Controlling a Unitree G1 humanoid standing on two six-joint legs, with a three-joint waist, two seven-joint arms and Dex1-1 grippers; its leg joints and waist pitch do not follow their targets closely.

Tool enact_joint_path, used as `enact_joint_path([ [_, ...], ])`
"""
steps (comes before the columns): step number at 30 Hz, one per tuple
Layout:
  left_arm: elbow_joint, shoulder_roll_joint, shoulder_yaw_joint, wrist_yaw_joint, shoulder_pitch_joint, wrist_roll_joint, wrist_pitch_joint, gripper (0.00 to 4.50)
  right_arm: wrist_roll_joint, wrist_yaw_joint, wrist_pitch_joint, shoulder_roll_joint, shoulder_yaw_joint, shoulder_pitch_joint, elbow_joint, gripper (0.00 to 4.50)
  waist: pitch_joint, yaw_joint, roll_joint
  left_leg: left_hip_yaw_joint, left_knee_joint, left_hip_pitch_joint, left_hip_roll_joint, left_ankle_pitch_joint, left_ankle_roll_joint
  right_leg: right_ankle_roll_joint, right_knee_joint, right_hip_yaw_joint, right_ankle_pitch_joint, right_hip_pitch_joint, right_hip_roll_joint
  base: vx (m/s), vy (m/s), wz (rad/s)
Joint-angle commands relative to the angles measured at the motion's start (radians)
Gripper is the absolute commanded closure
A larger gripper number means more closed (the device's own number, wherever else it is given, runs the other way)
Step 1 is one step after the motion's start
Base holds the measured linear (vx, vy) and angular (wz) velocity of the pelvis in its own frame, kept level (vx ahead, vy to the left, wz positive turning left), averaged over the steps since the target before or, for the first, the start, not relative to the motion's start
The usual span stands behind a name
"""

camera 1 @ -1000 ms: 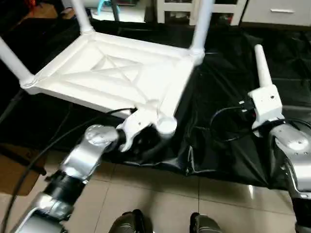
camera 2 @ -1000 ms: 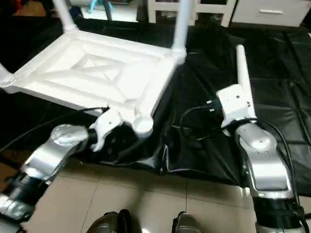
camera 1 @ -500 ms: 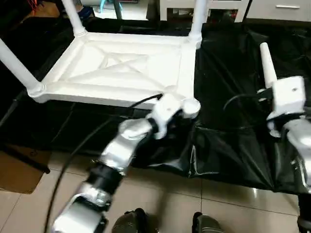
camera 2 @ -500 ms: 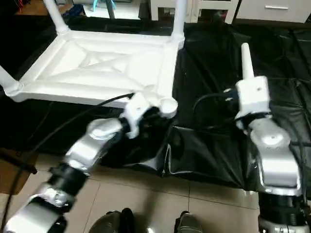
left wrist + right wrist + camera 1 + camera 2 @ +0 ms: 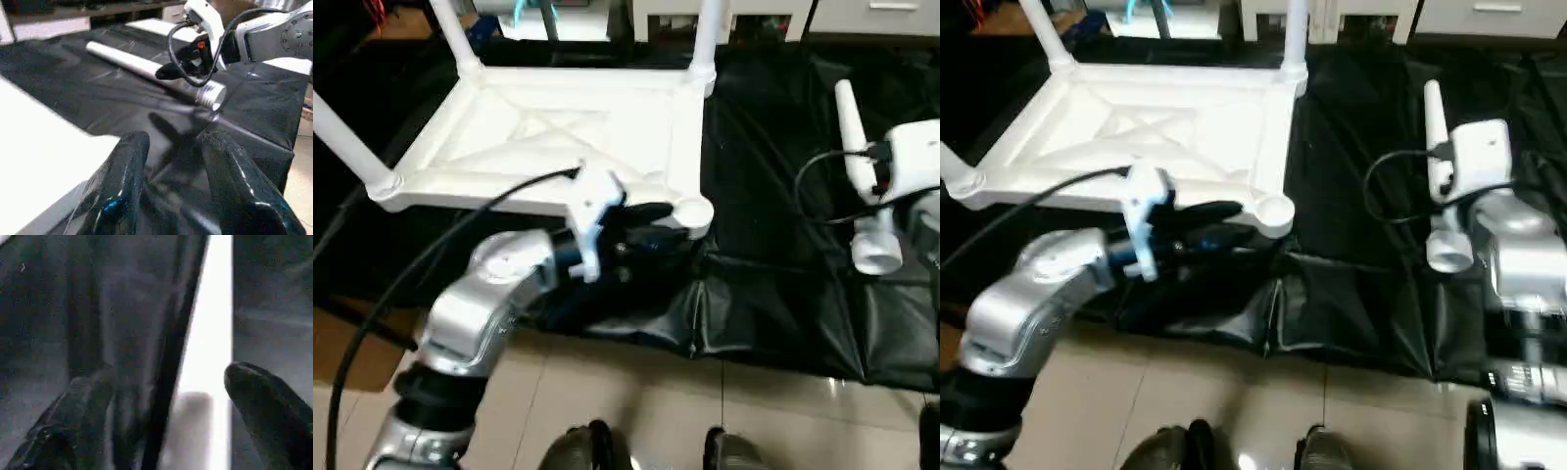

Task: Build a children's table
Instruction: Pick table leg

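While the upturned table top (image 5: 558, 137) stays on the black sheet (image 5: 773, 196), its empty near-right socket (image 5: 693, 211) is now flanked by the left gripper (image 5: 651, 227), fingers parted. Over the fourth leg (image 5: 858, 166), the right gripper (image 5: 188, 61) has been lowered, jaws spread, ready for grasping.

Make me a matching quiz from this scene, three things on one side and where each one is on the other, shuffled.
Things:
1. loose leg
2. empty corner socket
3. black sheet

Places:
A. spread under the upturned tabletop
B. between the right gripper's fingers
C. just beyond the left gripper

Pairs: 1-B, 2-C, 3-A
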Motion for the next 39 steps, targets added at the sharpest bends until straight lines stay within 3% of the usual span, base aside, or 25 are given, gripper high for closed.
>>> enact_joint_path([
  [1, -0.004, 0.030, 0.027, 0.019, 0.003, 0.020, 0.030, 2.39, 0.003, 0.024, 0.000, -0.019, 0.007, -0.048, 0.097, 0.08, -0.077, -0.002, -0.028, -0.021, -0.058, 0.050, 0.034, -0.181, 0.082, -0.254, -0.061, 0.016, -0.190, 0.048, -0.016, 0.000, 0.000, 0.00],
  [3, -0.013, 0.046, 0.026, 0.024, 0.005, 0.016, 0.044, 2.39, -0.002, 0.030, -0.007, -0.025, 0.015, -0.070, 0.136, 0.08, -0.081, 0.000, -0.030, -0.020, -0.055, 0.051, 0.034, -0.159, 0.087, -0.261, -0.055, 0.016, -0.160, 0.050, -0.015, 0.000, 0.000, 0.00],
  [6, -0.066, 0.085, 0.034, 0.007, 0.007, -0.046, 0.122, 2.39, -0.056, 0.000, -0.035, -0.051, 0.049, -0.173, 0.306, 0.08, -0.085, 0.000, -0.029, -0.020, -0.052, 0.048, 0.031, -0.117, 0.095, -0.284, -0.047, 0.013, -0.113, 0.051, -0.012, 0.000, 0.000, 0.00],
  [10, -0.110, 0.097, 0.034, -0.014, 0.016, -0.075, 0.170, 2.39, -0.065, -0.003, -0.033, -0.064, 0.052, -0.246, 0.435, 0.08, -0.081, 0.004, -0.033, -0.015, -0.049, 0.047, 0.032, -0.135, 0.106, -0.298, -0.050, 0.015, -0.132, 0.053, -0.017, 0.000, 0.000, 0.00],
  [13, -0.119, 0.103, 0.022, -0.016, 0.022, -0.071, 0.178, 2.39, -0.079, 0.053, 0.028, -0.079, 0.088, -0.260, 0.503, 0.08, -0.083, 0.006, -0.037, -0.016, -0.047, 0.044, 0.033, -0.138, 0.110, -0.298, -0.049, 0.014, -0.129, 0.057, -0.015, 0.000, 0.000, 0.00],
  [18, -0.132, 0.119, 0.022, -0.006, 0.020, -0.092, 0.195, 2.39, -0.091, 0.099, 0.054, -0.106, 0.113, -0.284, 0.589, 0.08, -0.087, 0.006, -0.038, -0.016, -0.045, 0.045, 0.033, -0.153, 0.105, -0.309, -0.047, 0.013, -0.149, 0.056, -0.015, 0.000, 0.000, 0.00],
  [19, -0.134, 0.120, 0.022, -0.005, 0.019, -0.095, 0.197, 2.39, -0.092, 0.098, 0.056, -0.111, 0.111, -0.285, 0.602, 0.46, -0.084, 0.006, -0.039, -0.015, -0.046, 0.045, 0.033, -0.168, 0.100, -0.306, -0.051, 0.014, -0.168, 0.054, -0.015, 0.000, 0.000, 0.00],
  [27, -0.138, 0.120, 0.018, -0.002, 0.014, -0.093, 0.201, 2.39, -0.072, 0.128, 0.054, -0.160, 0.087, -0.286, 0.697, 0.96, -0.089, 0.009, -0.038, -0.015, -0.043, 0.046, 0.034, -0.177, 0.091, -0.301, -0.050, 0.013, -0.167, 0.055, -0.015, 0.000, 0.000, 0.00],
  [28, -0.137, 0.119, 0.017, 0.000, 0.012, -0.094, 0.200, 2.39, -0.061, 0.139, 0.058, -0.163, 0.078, -0.286, 0.700, 1.29, -0.090, 0.010, -0.039, -0.015, -0.043, 0.046, 0.034, -0.177, 0.093, -0.303, -0.050, 0.013, -0.160, 0.056, -0.015, 0.000, 0.000, 0.00],
  [31, -0.132, 0.114, 0.018, 0.006, 0.006, -0.098, 0.198, 2.39, -0.045, 0.152, 0.059, -0.168, 0.062, -0.292, 0.717, 1.38, -0.090, 0.010, -0.039, -0.016, -0.042, 0.044, 0.034, -0.176, 0.101, -0.307, -0.048, 0.012, -0.157, 0.057, -0.015, 0.000, 0.000, 0.00],
  [35, -0.091, 0.091, 0.035, 0.024, -0.015, -0.093, 0.172, 2.39, -0.001, 0.182, 0.068, -0.178, 0.014, -0.308, 0.750, 1.84, -0.091, 0.011, -0.037, -0.015, -0.040, 0.045, 0.034, -0.190, 0.098, -0.311, -0.049, 0.012, -0.165, 0.056, -0.015, 0.000, 0.000, 0.00],
  [39, -0.083, 0.079, 0.045, 0.033, -0.025, -0.099, 0.170, 2.39, 0.006, 0.187, 0.063, -0.188, 0.005, -0.308, 0.763, 2.22, -0.092, 0.012, -0.036, -0.016, -0.039, 0.045, 0.033, -0.204, 0.092, -0.312, -0.049, 0.011, -0.174, 0.056, -0.015, 0.000, 0.000, 0.00],
])
